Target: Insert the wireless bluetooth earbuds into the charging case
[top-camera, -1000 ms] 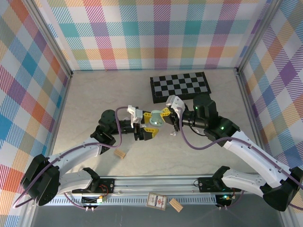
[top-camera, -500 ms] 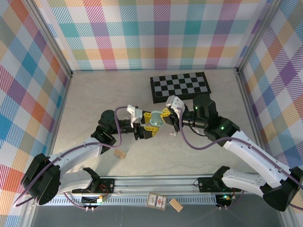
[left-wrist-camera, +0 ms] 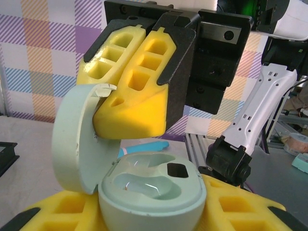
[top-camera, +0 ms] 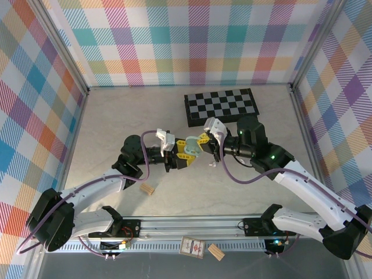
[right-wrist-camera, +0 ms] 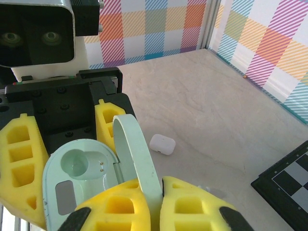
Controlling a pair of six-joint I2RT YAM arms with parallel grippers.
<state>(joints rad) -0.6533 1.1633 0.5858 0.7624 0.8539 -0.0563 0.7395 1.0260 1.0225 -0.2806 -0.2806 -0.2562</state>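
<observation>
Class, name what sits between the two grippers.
The open pale green charging case, in the top view: left gripper holds its base, right gripper pinches its lid.

Centre: charging case point(top-camera: 190, 146) held above the table point(top-camera: 116, 128), left gripper point(top-camera: 183, 153) on its left, right gripper point(top-camera: 202, 144) on its right.
Lid point(right-wrist-camera: 135, 154): open, upright, between the right gripper's fingers.
Upper right of centre: chessboard point(top-camera: 221, 106) flat on the table, behind the grippers.
Lower left of centre: wooden block point(top-camera: 147, 189) on the table.
Bottom edge: card point(top-camera: 192, 247) just left of a second block point(top-camera: 216, 251), on the rail point(top-camera: 151, 246).
Right wrist view, centre: small case point(right-wrist-camera: 162, 144) on the table beyond the lid.
</observation>
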